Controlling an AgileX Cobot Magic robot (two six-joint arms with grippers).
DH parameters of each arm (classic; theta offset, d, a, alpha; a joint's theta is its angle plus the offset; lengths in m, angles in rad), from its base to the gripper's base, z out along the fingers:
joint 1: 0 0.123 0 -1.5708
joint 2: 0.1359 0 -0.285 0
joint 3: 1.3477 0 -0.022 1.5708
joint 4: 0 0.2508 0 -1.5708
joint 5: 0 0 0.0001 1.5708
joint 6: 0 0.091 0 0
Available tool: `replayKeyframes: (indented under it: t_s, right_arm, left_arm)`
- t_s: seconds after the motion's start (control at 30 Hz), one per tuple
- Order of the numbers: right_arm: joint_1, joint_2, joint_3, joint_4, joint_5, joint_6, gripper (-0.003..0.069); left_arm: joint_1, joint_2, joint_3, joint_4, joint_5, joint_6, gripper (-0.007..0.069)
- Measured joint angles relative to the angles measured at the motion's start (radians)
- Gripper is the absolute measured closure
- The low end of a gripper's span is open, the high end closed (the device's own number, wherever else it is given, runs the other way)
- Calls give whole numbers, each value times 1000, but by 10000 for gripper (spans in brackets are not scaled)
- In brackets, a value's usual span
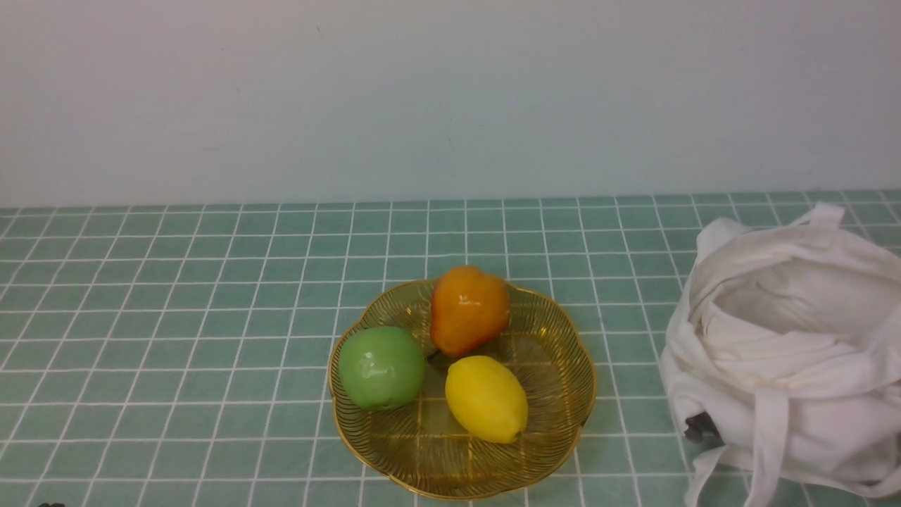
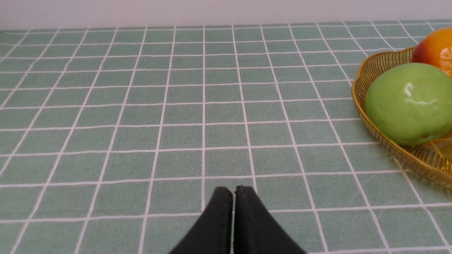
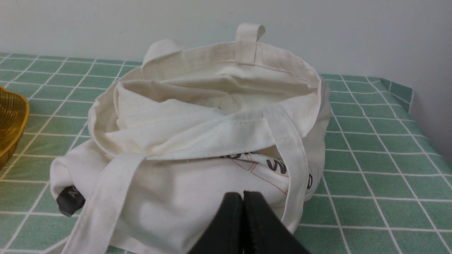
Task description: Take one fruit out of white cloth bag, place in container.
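A yellow lemon, the fruit (image 1: 486, 398), lies in the golden wire container (image 1: 556, 422) at the middle front of the table. The white cloth bag (image 1: 788, 352) slumps at the right with its mouth open; the same white cloth bag (image 3: 197, 141) fills the right wrist view, and nothing shows inside it. My right gripper (image 3: 243, 194) is shut and empty, just in front of the bag's near side. Over bare cloth to the left of the container (image 2: 388, 148), my left gripper (image 2: 233, 190) is shut with nothing in it. Neither gripper appears in the front view.
A green apple (image 1: 381, 367) and an orange pear-shaped fruit (image 1: 469, 310) share the container with the lemon. A green checked cloth (image 1: 176, 338) covers the table, with a pale wall behind. The table's right edge (image 3: 411, 106) lies just past the bag.
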Motion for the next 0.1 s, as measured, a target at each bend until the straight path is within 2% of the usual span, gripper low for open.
replayKeyframes:
  t_s: [0.1]
  right_arm:
    - [0,0,0,0,0,0,673]
  left_arm:
    - [0,0,0,0,0,0,632]
